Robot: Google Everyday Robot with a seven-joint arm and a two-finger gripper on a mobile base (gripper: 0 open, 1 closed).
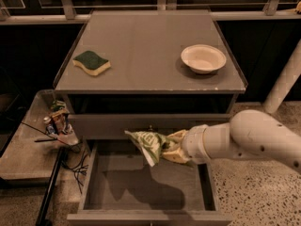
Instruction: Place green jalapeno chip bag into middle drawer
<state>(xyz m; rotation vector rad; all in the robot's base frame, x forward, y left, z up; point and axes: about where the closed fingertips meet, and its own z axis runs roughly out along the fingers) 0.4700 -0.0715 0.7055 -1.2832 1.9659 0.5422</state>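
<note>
The green jalapeno chip bag (146,145) is a crinkled green-and-white bag held in the air over the open middle drawer (113,192). My gripper (168,149) is shut on the bag's right end, reaching in from the right on a white arm (249,140). The bag hangs just below the closed grey drawer front (108,124) and above the drawer's bare grey floor, near its back. The bag throws a shadow on the drawer floor.
A green-and-yellow sponge (91,62) and a white bowl (203,58) sit on the cabinet top (146,41). A low side shelf (23,149) with small items (59,121) and cables stands to the left. A white post (284,81) rises at the right.
</note>
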